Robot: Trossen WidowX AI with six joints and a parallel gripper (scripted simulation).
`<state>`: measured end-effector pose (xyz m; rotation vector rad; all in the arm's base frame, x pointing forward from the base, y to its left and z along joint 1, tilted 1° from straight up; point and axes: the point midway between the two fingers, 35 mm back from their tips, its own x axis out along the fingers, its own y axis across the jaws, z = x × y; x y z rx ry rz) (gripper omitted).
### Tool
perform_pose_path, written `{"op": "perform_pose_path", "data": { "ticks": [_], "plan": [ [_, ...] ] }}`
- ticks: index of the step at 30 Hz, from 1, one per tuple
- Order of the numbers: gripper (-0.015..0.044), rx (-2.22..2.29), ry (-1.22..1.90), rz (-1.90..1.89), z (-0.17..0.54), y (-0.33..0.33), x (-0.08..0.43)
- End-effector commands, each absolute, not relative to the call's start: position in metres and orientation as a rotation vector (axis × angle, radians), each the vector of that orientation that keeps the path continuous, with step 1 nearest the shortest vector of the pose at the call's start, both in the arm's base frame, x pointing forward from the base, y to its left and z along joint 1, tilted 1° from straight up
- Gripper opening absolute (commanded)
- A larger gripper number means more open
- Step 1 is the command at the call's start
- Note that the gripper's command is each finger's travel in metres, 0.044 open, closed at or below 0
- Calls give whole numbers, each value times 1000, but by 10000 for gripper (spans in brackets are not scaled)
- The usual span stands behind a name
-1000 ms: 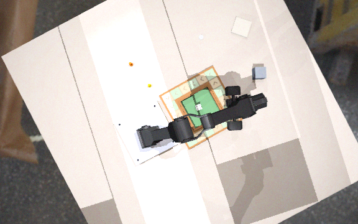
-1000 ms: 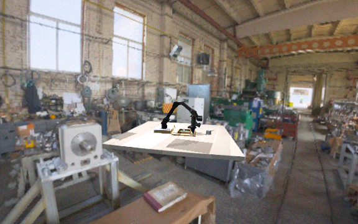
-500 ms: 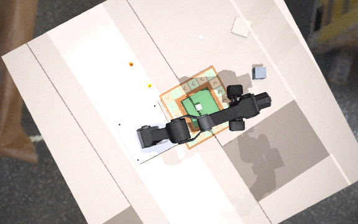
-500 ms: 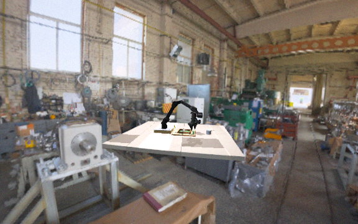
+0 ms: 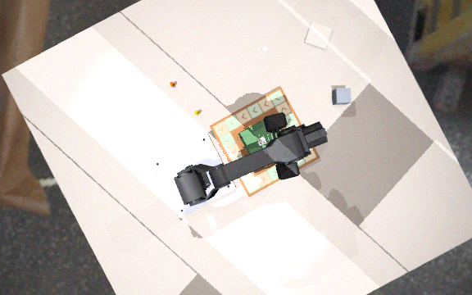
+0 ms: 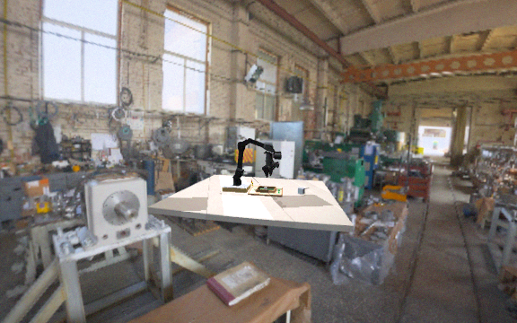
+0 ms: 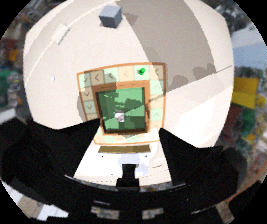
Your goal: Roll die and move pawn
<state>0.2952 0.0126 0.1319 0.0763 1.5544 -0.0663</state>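
Observation:
The board [image 5: 220, 129] [image 7: 126, 74] lies flat, with a ring of arrowed squares around the green dice tray [image 5: 246, 137] [image 7: 136, 97]. The pale die [image 5: 261, 141] [image 7: 119, 117] rests on the tray floor; its top pips are too blurred to read. The green pawn [image 7: 142, 71] stands upright on the board's far row in the wrist view, one square from the right corner. In the top view the arm hides it. My gripper [image 5: 282, 146] [image 6: 268, 173] [image 7: 130, 125] is wide open and empty, raised above the board, touching neither die nor pawn.
A grey-blue cube [image 5: 342, 96] [image 6: 302, 190] [image 7: 110, 16] stands beyond the board. A pale square tile [image 5: 318, 35] [image 7: 61, 34] and a small white object [image 5: 265, 49] [image 7: 53, 78] lie farther off. Small orange [image 5: 173, 84] and yellow [image 5: 197, 112] pieces are near the arm's base.

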Motion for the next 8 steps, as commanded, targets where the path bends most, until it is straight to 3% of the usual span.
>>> {"op": "perform_pose_path", "data": {
  "ticks": [1, 2, 3, 8],
  "plan": [
    [440, 7, 1574, -2, 141, 17, 249],
    [440, -10, 1575, 16, 143, 17, 236],
    [440, 41, 1556, -32, 140, 15, 270],
    [440, 41, 1556, -32, 140, 15, 270]
  ]
}}
